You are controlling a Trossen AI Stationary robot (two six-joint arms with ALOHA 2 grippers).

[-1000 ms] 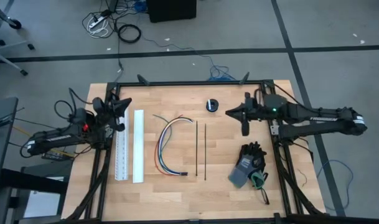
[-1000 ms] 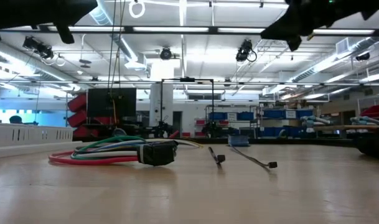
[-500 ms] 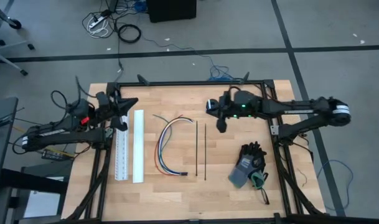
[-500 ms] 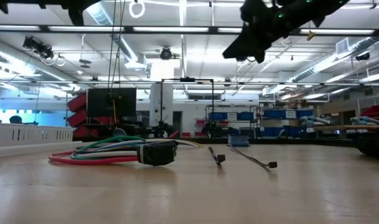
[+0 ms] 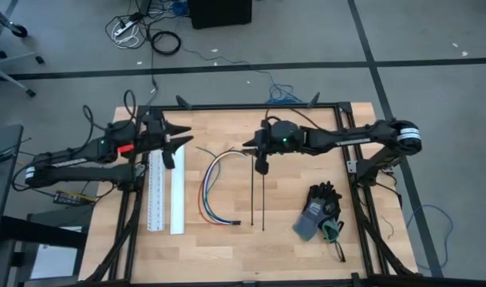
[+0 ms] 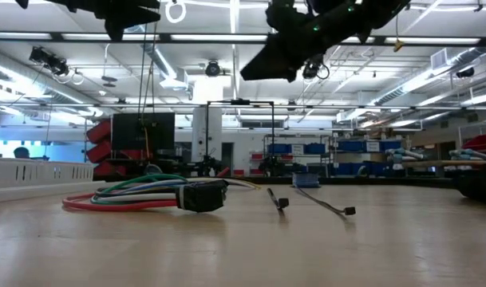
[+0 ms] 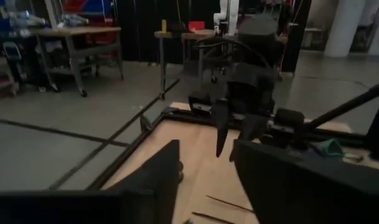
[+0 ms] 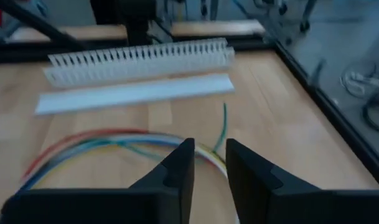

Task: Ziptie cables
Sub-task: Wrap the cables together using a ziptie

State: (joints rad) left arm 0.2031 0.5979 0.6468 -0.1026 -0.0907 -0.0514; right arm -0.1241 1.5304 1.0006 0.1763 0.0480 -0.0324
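Note:
The cables (image 5: 210, 188) lie in a C-shaped curve on the table's middle, a loose bundle of coloured wires. They also show in the low view (image 6: 135, 195) and the right wrist view (image 8: 108, 146). Two black zipties (image 5: 252, 191) (image 5: 263, 195) lie straight and side by side just right of them. My right gripper (image 5: 261, 158) hangs open above the zipties' far ends, beside the cables' far end. It is high over the table in the low view (image 6: 266, 68). My left gripper (image 5: 174, 148) is open in the air over the white channel's far end.
A white slotted channel (image 5: 155, 191) and its flat cover strip (image 5: 177, 187) lie along the table's left side, also in the right wrist view (image 8: 139, 59). Black gloves (image 5: 318, 209) and glasses (image 5: 335, 236) lie near the right near corner. Bare wood lies toward the near edge.
My right gripper has swung from the table's right edge toward the left, ending over the zipties' far ends beside the cables. My left gripper has moved from the left edge toward the right, over the white channel. The cables and zipties have not moved.

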